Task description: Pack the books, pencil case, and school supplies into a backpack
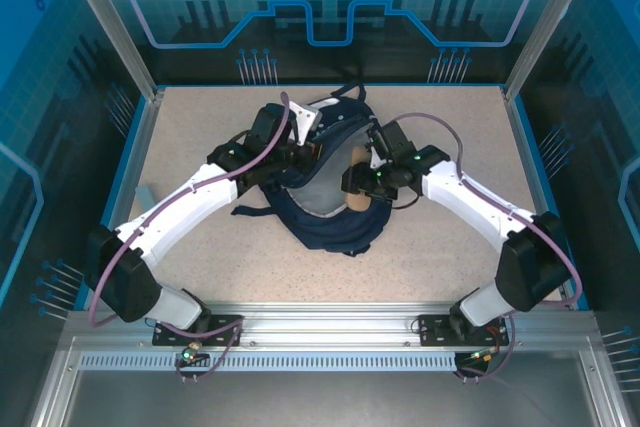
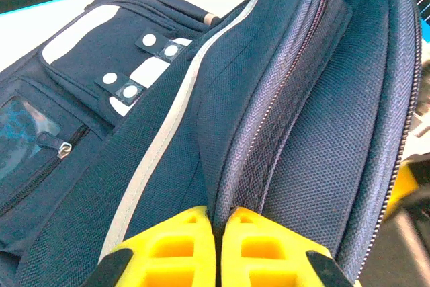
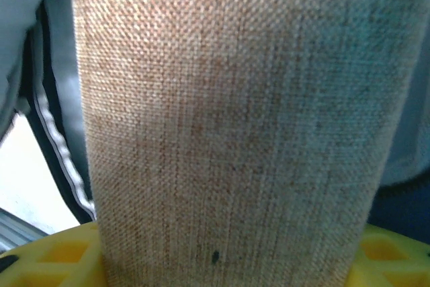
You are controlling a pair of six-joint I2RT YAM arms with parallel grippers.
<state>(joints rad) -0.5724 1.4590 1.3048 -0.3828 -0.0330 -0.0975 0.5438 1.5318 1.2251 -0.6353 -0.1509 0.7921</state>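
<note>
Tabletop (image 1: 200,257) of speckled beige bears a small grey-blue object (image 1: 145,194) near its 9 o'clock edge, too small to identify and well apart from everything else. The left gripper (image 1: 300,155) reaches in from 7 o'clock to the backpack (image 1: 330,232), which lies at the middle of the table, navy with light grey patches and a black strap trailing toward 8 o'clock. In the left wrist view its yellow fingers (image 2: 181,250) press together on a raised fold of navy fabric beside the zip (image 2: 282,99), so this pincer is clamped on the backpack. The front pocket with white snaps lies at 10 o'clock of the fingers. The right gripper (image 1: 357,182) comes in from 4 o'clock and sits at 3 o'clock of the left one, near it, over the bag's grey inner cloth. It is clamped on a pencil case (image 3: 228,112) of tan woven cloth, which stands between the two yellow pads (image 3: 47,260) and touches both
</note>
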